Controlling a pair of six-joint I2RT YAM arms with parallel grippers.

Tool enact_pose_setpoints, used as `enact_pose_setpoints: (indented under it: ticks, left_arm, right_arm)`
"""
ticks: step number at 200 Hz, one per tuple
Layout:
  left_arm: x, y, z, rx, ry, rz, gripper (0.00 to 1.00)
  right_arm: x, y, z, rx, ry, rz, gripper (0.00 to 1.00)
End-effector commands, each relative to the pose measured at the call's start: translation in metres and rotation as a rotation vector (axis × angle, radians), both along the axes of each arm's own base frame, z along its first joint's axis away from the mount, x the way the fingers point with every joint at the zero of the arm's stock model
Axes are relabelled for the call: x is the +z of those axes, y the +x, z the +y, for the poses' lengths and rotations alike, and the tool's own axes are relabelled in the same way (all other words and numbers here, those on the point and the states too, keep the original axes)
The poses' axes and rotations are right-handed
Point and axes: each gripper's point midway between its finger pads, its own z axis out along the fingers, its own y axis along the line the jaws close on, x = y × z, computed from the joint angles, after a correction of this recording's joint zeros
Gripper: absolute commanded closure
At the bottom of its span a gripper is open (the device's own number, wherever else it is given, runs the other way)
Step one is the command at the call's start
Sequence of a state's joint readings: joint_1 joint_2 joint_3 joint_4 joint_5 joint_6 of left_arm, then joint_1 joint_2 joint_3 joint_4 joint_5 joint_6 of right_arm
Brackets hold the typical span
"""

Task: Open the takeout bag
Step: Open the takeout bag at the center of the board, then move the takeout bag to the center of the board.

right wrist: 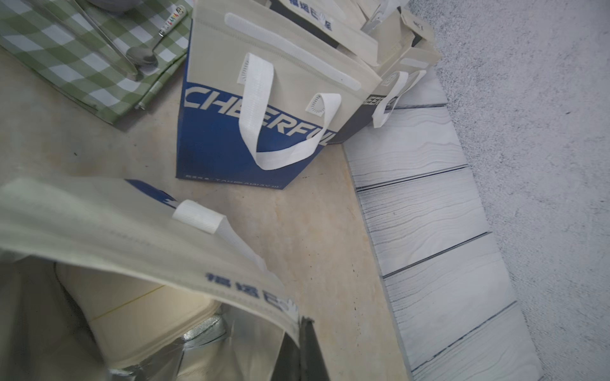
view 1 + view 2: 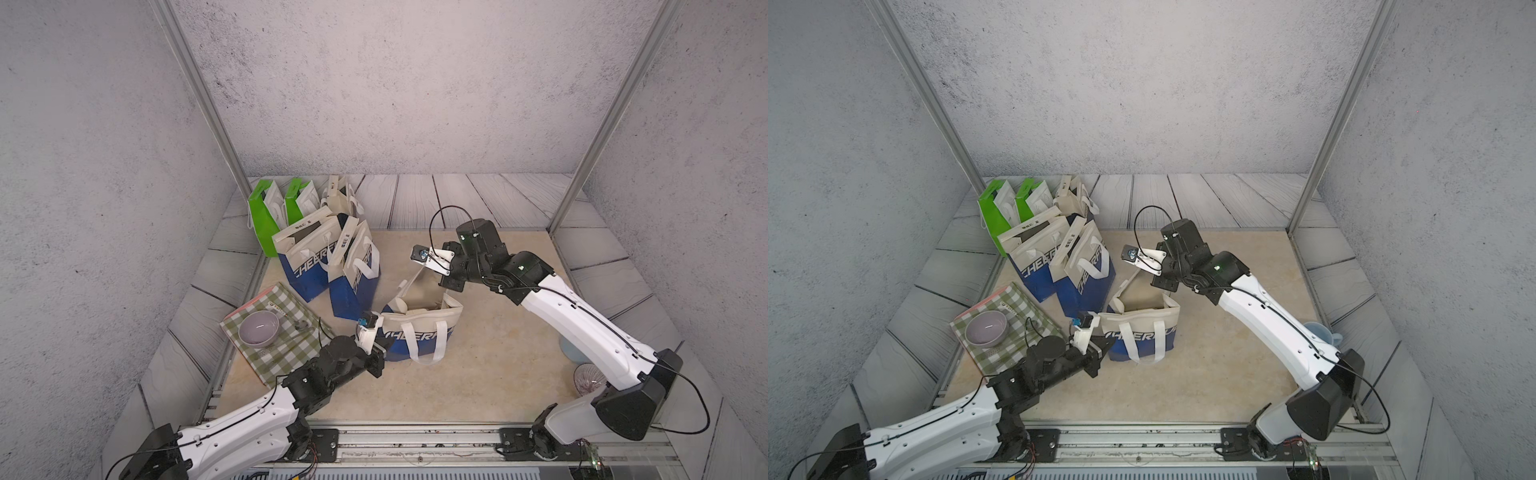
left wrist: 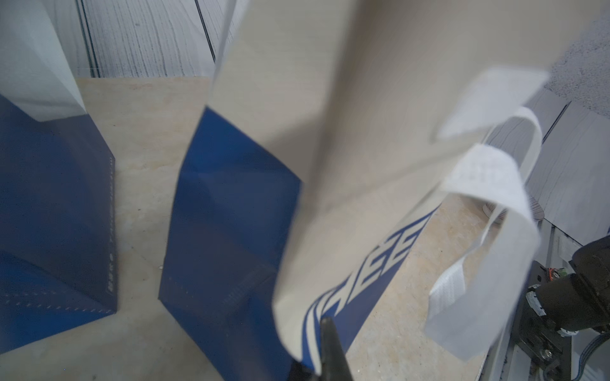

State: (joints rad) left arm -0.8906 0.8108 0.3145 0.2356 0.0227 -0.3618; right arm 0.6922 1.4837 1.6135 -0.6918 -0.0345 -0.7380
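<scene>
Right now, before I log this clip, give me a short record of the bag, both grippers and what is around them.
Takeout bag: blue and beige, standing mid-table, mouth open
Inside: foil lining and beige container, seen in the right wrist view
Left gripper: shut on the bag's near corner
Right gripper: shut on the far rim, held up
Nearby: similar bags behind; purple bowl on checked cloth
</scene>
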Motion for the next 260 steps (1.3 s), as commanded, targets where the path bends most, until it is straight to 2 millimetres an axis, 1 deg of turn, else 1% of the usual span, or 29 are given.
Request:
enact_pose_setpoints:
  ticks: [1, 16, 25, 42, 53, 70, 88, 99, 137, 145, 149, 157, 161, 163, 166, 170, 176, 191, 198, 209, 213, 219, 225, 235, 249, 259, 260]
  left_arm:
    - [-0.018, -0.004, 0.007, 0.004, 0.058, 0.031, 1.00]
    - [-0.019, -0.004, 0.007, 0.005, 0.058, 0.031, 1.00]
    - [-0.018, -0.003, 0.007, 0.010, 0.054, 0.028, 1.00]
    - [-0.016, 0.001, 0.005, 0.023, 0.046, 0.020, 1.00]
    - [-0.015, 0.004, 0.004, 0.036, 0.040, 0.014, 1.00]
    - [-0.011, 0.012, 0.003, 0.068, 0.038, 0.007, 1.00]
    - [-0.006, 0.022, 0.003, 0.107, 0.039, -0.015, 1.00]
    - [-0.008, 0.029, 0.006, 0.147, 0.053, -0.022, 1.00]
    - [-0.003, 0.047, 0.012, 0.224, 0.093, -0.067, 1.00]
    - [-0.003, 0.050, 0.016, 0.245, 0.104, -0.076, 1.00]
    - [-0.002, 0.052, 0.017, 0.254, 0.106, -0.079, 0.97]
    - [-0.001, 0.054, 0.020, 0.268, 0.112, -0.084, 0.86]
    - [0.000, 0.055, 0.021, 0.271, 0.117, -0.088, 0.78]
    - [0.001, 0.056, 0.022, 0.273, 0.119, -0.090, 0.72]
    - [0.002, 0.057, 0.022, 0.276, 0.123, -0.093, 0.66]
    - [0.001, 0.057, 0.024, 0.279, 0.131, -0.094, 0.60]
    - [0.003, 0.059, 0.026, 0.289, 0.137, -0.099, 0.53]
    - [0.005, 0.061, 0.031, 0.307, 0.157, -0.109, 0.40]
    - [0.006, 0.062, 0.035, 0.322, 0.164, -0.111, 0.35]
    - [0.006, 0.062, 0.039, 0.332, 0.177, -0.108, 0.32]
    - [0.005, 0.061, 0.041, 0.334, 0.182, -0.108, 0.31]
    - [0.006, 0.060, 0.043, 0.334, 0.187, -0.109, 0.31]
    - [0.005, 0.060, 0.045, 0.337, 0.192, -0.110, 0.31]
    - [0.007, 0.059, 0.050, 0.348, 0.195, -0.116, 0.30]
    - [0.009, 0.059, 0.057, 0.373, 0.204, -0.125, 0.29]
    - [0.012, 0.060, 0.063, 0.395, 0.212, -0.136, 0.29]
    - [0.012, 0.060, 0.064, 0.399, 0.214, -0.138, 0.29]
  right_arm:
    - [0.024, 0.006, -0.001, 0.020, 0.001, -0.068, 1.00]
    - [0.024, 0.000, 0.003, 0.053, 0.021, -0.052, 1.00]
    - [0.023, 0.000, 0.005, 0.055, 0.036, -0.049, 1.00]
    - [0.020, 0.005, 0.008, 0.036, 0.055, -0.051, 0.96]
    - [0.020, 0.011, 0.011, 0.024, 0.070, -0.055, 0.96]
    - [0.021, 0.024, 0.016, 0.002, 0.087, -0.044, 1.00]
    - [0.016, 0.036, 0.026, -0.003, 0.084, -0.002, 1.00]
    - [0.016, 0.044, 0.033, -0.006, 0.092, 0.010, 1.00]
    - [0.013, 0.070, 0.060, 0.003, 0.133, 0.043, 1.00]
    - [0.016, 0.077, 0.066, -0.005, 0.146, 0.041, 1.00]
    - [0.018, 0.080, 0.068, -0.010, 0.154, 0.039, 1.00]
    - [0.020, 0.085, 0.073, -0.012, 0.165, 0.035, 1.00]
    - [0.022, 0.089, 0.075, -0.016, 0.174, 0.032, 1.00]
    - [0.022, 0.090, 0.076, -0.017, 0.178, 0.031, 1.00]
    - [0.023, 0.093, 0.078, -0.019, 0.184, 0.029, 1.00]
    - [0.026, 0.096, 0.080, -0.020, 0.194, 0.022, 1.00]
    - [0.028, 0.099, 0.084, -0.017, 0.206, 0.020, 1.00]
    - [0.028, 0.109, 0.094, -0.012, 0.225, 0.015, 1.00]
    - [0.025, 0.111, 0.098, -0.007, 0.228, 0.021, 0.93]
    - [0.022, 0.112, 0.102, -0.002, 0.237, 0.035, 0.71]
    - [0.021, 0.113, 0.102, -0.006, 0.241, 0.040, 0.64]
    - [0.021, 0.112, 0.103, -0.006, 0.253, 0.049, 0.57]
    - [0.022, 0.110, 0.103, -0.005, 0.264, 0.059, 0.52]
    - [0.021, 0.105, 0.102, -0.003, 0.275, 0.072, 0.47]
    - [0.026, 0.099, 0.095, -0.021, 0.292, 0.073, 0.46]
    - [0.033, 0.092, 0.087, -0.045, 0.312, 0.063, 0.46]
    - [0.036, 0.091, 0.085, -0.048, 0.319, 0.058, 0.46]
